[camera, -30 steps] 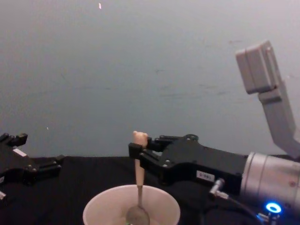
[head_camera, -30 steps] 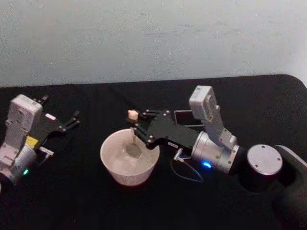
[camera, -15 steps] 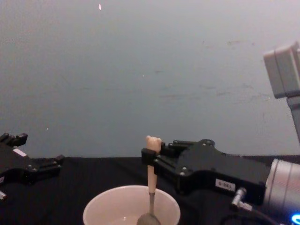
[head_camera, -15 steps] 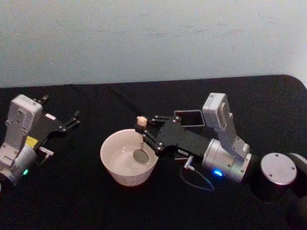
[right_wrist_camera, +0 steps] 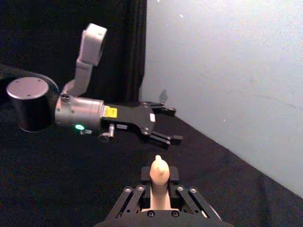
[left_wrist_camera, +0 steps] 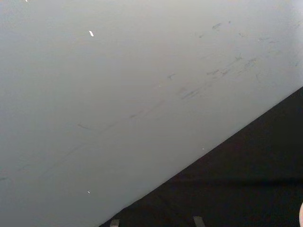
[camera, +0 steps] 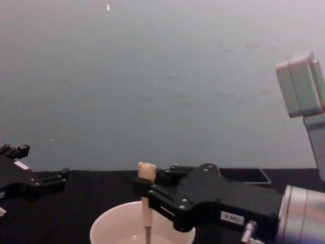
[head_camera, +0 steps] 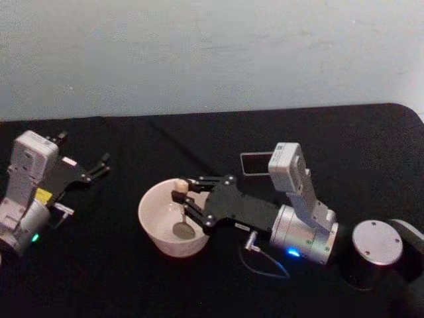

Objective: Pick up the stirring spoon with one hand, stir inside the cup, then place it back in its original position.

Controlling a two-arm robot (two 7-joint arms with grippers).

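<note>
While the right gripper (head_camera: 180,199) reached over the cup (head_camera: 149,211) from about 4 o'clock in the head view, its fingers were clamped on the beige handle of the spoon (head_camera: 183,230), just under the small bear head. The spoon stood nearly upright inside the cup, with its round metal end low in the bowl toward the 5 o'clock side. Whether the metal touched the bottom could not be told, and nothing else inside the cup could be made out.

From the chest view the handle (camera: 146,206) dropped straight down past the cup's rim (camera: 109,227). The lower edge of the view cut off the spoon's round metal end and all of the cup below its rim. The black gripper body hid the cup's right side.

The cup sat on the black table (head_camera: 119,278) near the middle. At about 2 o'clock from it stood the dark holder (head_camera: 254,163). Its square mouth was partly covered by the grey camera block on the right wrist, and its walls blended into the dark cloth. In the chest view the top edge of the holder (camera: 249,175) peeked out behind the gripper.

The left gripper (head_camera: 99,165) rested well apart from the cup, at about 9 o'clock, with its fingers spread and holding nothing. The right wrist view showed it beyond the bear head (right_wrist_camera: 158,176), with a clear gap between its two prongs. The left wrist view looked at the pale wall (left_wrist_camera: 118,94) and a dark corner of the table.
</note>
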